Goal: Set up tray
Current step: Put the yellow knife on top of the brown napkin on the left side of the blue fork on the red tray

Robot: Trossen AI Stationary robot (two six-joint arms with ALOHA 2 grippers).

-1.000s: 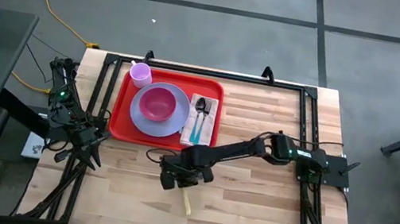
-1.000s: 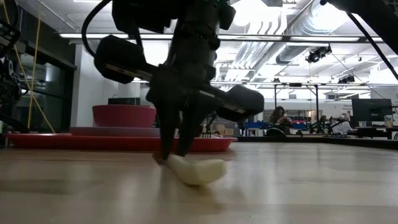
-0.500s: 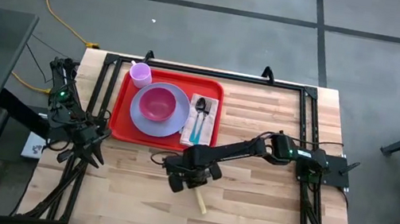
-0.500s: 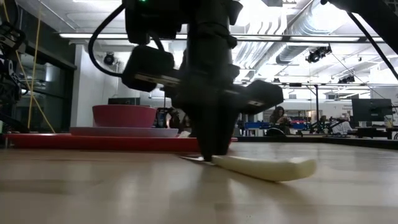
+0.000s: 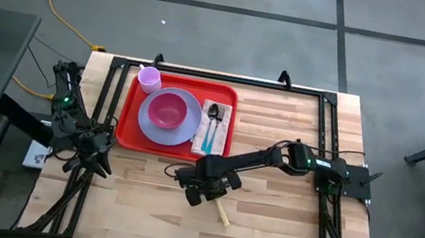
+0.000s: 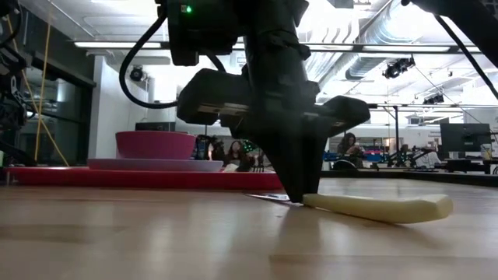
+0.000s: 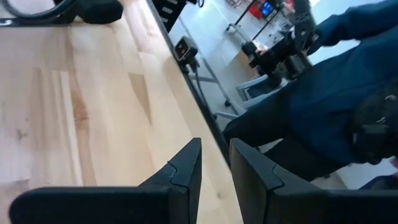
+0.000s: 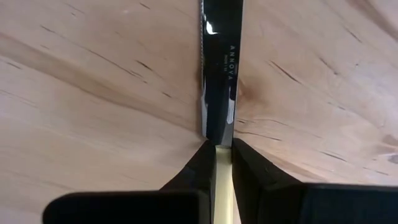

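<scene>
As seen from above: right claw (image 5: 207,193) pinching knife (image 5: 221,213) nr tray (image 5: 129,114).

We see a lavender plate (image 5: 168,115) holding a pink bowl (image 5: 167,110); beside the plate lie a lavender cup (image 5: 149,79) and a napkin (image 5: 213,128) with cutlery.

A cream-handled knife (image 5: 220,213) with a steel-grey blade lay under the dark right gripper (image 5: 202,194). Beyond it, the tray (image 5: 128,135) was red, its plate (image 5: 150,132) lavender, its bowl (image 5: 167,111) magenta.
</scene>
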